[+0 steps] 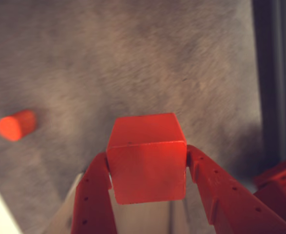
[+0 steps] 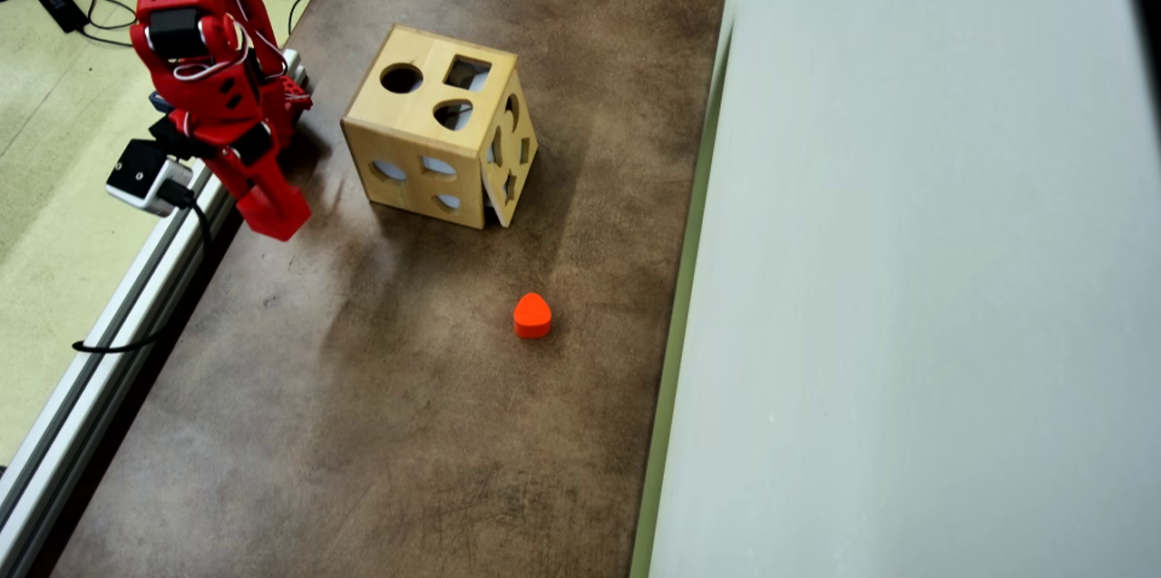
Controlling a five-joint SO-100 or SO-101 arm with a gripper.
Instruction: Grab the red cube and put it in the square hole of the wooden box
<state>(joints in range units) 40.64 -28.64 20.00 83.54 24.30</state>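
One red cube [image 1: 146, 161] in claw [image 1: 147, 168], one wooden box [image 2: 426, 138], one heart block [image 2: 532, 315]

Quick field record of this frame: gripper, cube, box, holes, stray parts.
gripper: shut on the red cube, fingers on its two sides
red cube: held clear of the table in the wrist view; not separately visible in the overhead view
arm position: gripper over the table's left edge in the overhead view, left of the box
wooden box: on the brown table, side panel ajar
square hole: top face, empty, right of the round hole
heart-like block: orange-red, lying loose on the table below the box in the overhead view
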